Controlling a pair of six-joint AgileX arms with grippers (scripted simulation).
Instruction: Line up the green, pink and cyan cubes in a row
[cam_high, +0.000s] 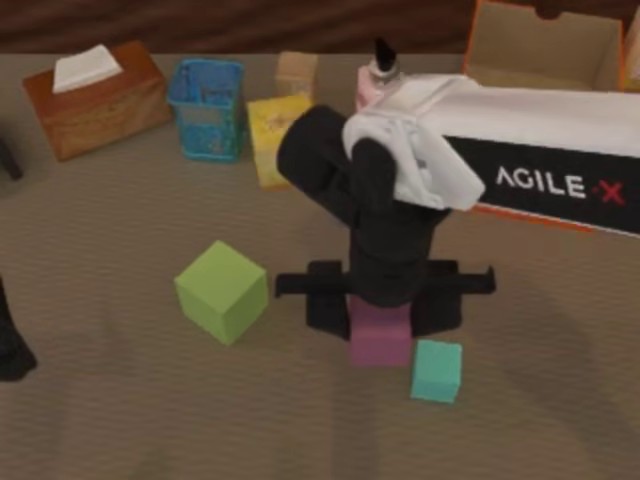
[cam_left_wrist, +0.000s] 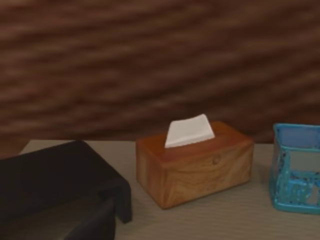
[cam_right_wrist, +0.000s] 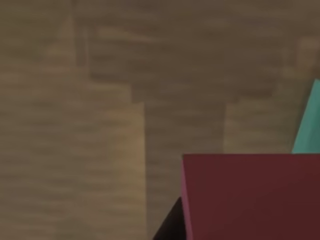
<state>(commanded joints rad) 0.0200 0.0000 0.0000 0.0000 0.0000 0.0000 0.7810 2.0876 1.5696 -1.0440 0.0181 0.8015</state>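
The large green cube (cam_high: 222, 290) sits left of centre on the table. My right gripper (cam_high: 380, 305) reaches down over the pink cube (cam_high: 380, 338) and is shut on it, with a dark finger on each side. In the right wrist view the pink cube (cam_right_wrist: 250, 195) fills the lower corner, and one finger (cam_right_wrist: 170, 227) presses against its side. The small cyan cube (cam_high: 436, 370) stands just right of the pink one and slightly nearer the front, its edge (cam_right_wrist: 309, 125) showing past the pink cube. My left gripper (cam_high: 12, 350) is parked at the table's left edge.
Along the back stand a wooden tissue box (cam_high: 95, 95) (cam_left_wrist: 195, 167), a blue patterned container (cam_high: 208, 108) (cam_left_wrist: 296, 172), a yellow box (cam_high: 275, 135), a small tan box (cam_high: 297, 72), the pink bottle (cam_high: 378, 70) and an open cardboard box (cam_high: 545, 45).
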